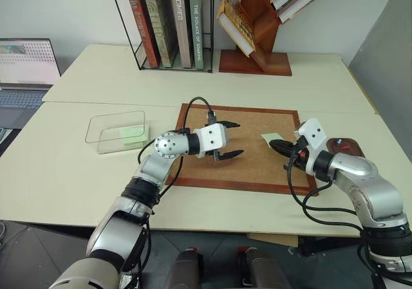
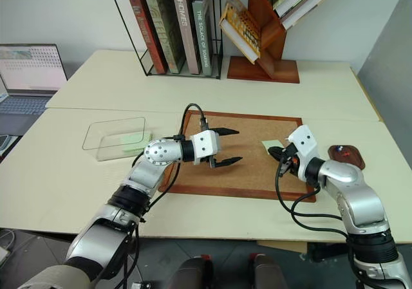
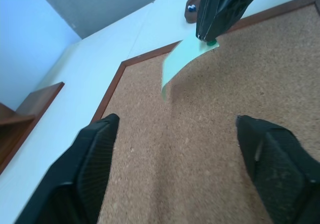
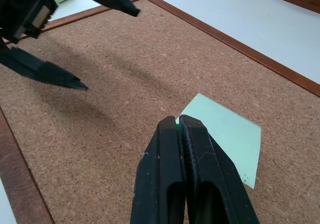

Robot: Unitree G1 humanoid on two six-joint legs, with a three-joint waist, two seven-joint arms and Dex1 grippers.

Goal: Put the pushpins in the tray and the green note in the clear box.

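The green pin (image 3: 212,43) sits pinched in the shut right gripper (image 4: 180,120) at the note's (image 4: 227,134) corner; the left gripper (image 1: 230,139) hangs wide open, empty, nearby. Next, probably: carry the pin to the tray (image 1: 346,147) behind the right gripper.

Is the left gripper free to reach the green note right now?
Yes, on the note's free side: the left gripper is open over bare cork board, and the shut right gripper sits at the green note's corner, on the green pushpin.

Silver arms, black cables, fingers (image 3: 95,169)
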